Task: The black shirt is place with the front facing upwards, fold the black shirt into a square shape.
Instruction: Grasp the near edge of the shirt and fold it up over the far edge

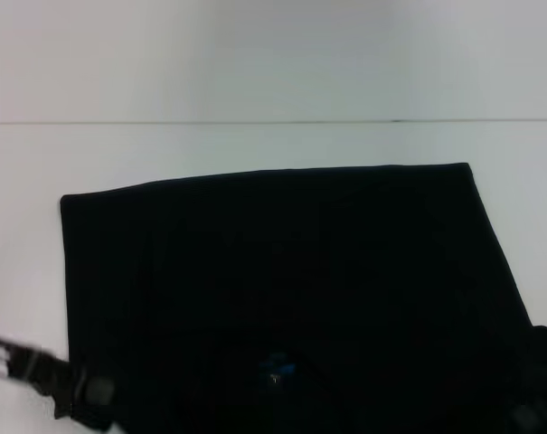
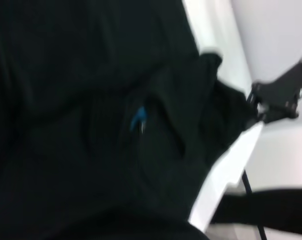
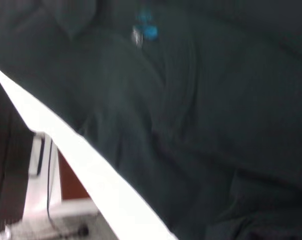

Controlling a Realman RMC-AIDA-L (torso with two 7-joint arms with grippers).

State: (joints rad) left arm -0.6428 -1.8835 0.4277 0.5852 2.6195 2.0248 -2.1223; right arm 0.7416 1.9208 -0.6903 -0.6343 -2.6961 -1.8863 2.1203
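The black shirt (image 1: pixel 282 271) is spread over the white table (image 1: pixel 255 145) as a broad rectangle, its near corners held up by my grippers, with no sleeves sticking out. Its small blue neck label (image 1: pixel 278 369) is at the near middle. No print shows on it. The label also shows in the left wrist view (image 2: pixel 138 119) and the right wrist view (image 3: pixel 147 30). My left gripper (image 1: pixel 74 393) is at the shirt's near left corner. My right gripper (image 1: pixel 540 380) is at the near right corner, where the cloth bunches up a little (image 1: pixel 544 339). The left wrist view shows the right gripper (image 2: pixel 280 95) farther off, at that bunched edge.
A seam line runs across the table beyond the shirt (image 1: pixel 273 121). The table's near edge shows in the wrist views (image 2: pixel 225 175) (image 3: pixel 91 165). Below it are the floor and a cable (image 3: pixel 48 200).
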